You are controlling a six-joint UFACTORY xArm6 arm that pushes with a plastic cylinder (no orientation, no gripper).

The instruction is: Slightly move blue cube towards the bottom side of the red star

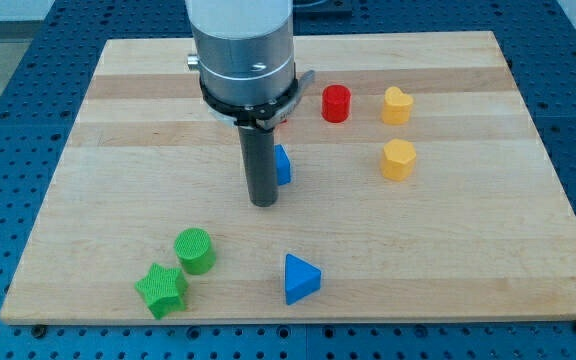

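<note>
My tip [263,203] rests on the wooden board [118,150] near its middle. The blue cube [283,165] sits just to the right of the rod and slightly above the tip, partly hidden by the rod and touching it or nearly so. The red star is almost fully hidden behind the arm's body; only a small red sliver [281,119] shows above the blue cube.
A red cylinder [336,103] and two yellow blocks [397,105] [398,159] lie at the upper right. A blue triangular block [301,278] lies at the bottom centre. A green cylinder [195,250] and a green star [161,290] lie at the bottom left.
</note>
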